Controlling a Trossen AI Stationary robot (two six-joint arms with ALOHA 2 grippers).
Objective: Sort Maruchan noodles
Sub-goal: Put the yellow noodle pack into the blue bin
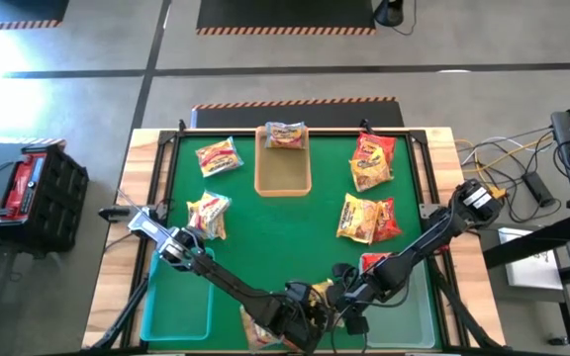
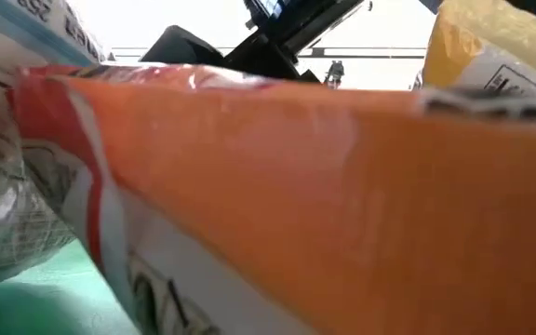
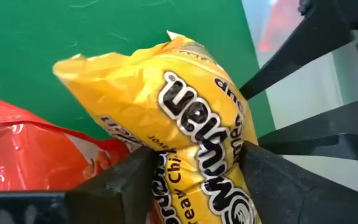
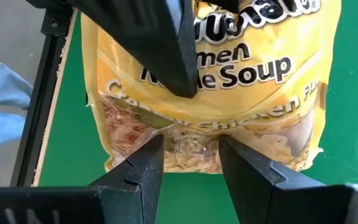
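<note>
a green counter [image 1: 285, 237] with wooden edges carries a tan rectangular tray [image 1: 283, 176] near its far edge. translucent teal trays sit at the near left corner [image 1: 171, 311] and near right corner [image 1: 414, 311]. a black and red case [image 1: 40, 183] stands on the floor to the left.

i see bright, even overhead light on the green mat [image 1: 295, 227] – the low view is blurred by packets [image 2: 296, 186] pressed close, with background blown white.

blurred orange packet [image 2: 277, 186] fills low view, hiding table
</note>
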